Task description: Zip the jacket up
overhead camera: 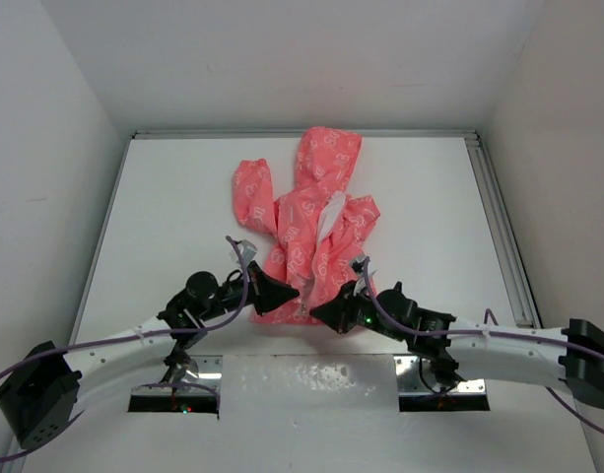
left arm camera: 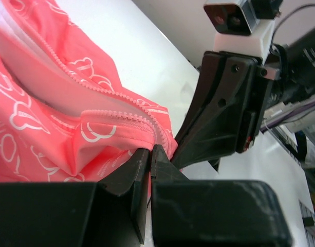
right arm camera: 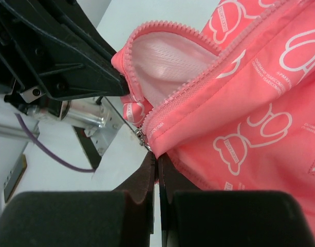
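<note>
From above, the jacket [overhead camera: 306, 222] lies flat on the white table [overhead camera: 164, 217]. Its hood points away from the arms, and some white lining [overhead camera: 331, 212] shows at the open front. The left gripper [overhead camera: 287, 293] and the right gripper [overhead camera: 318, 313] meet at the jacket's bottom edge with their tips close together. Both jaws are shut tight and pinch the hem. Past the jaws there is only the jacket. Out to each side of them the table is bare, so there is room there. Grey walls [overhead camera: 45, 197] stand well away from the jaws on three sides. A metal rail [overhead camera: 503, 236] runs along the right edge of the table. Purple cables [overhead camera: 114, 340] trail along the arms behind the jaws.

In the left wrist view, the left gripper's fingers [left arm camera: 129, 177] are pressed together with a bit of pink cloth caught at their tips. Just above the jaws, the zipper teeth [left arm camera: 111, 98] run up and to the left. The two rows are apart, with pale lining between them. Right beside the jaws, on the right of this view, the other gripper stands very near and blocks that side. Bare table lies past it.

In the right wrist view, the right gripper's fingers [right arm camera: 139, 180] are closed on the jacket's bottom corner. The small metal zipper pull [right arm camera: 142, 138] is just above their tips. Above the jaws the zipper gapes open over the lining. Up and to the left of the jaws, the left gripper's tip touches the pink edge. The jacket fills the right side.
</note>
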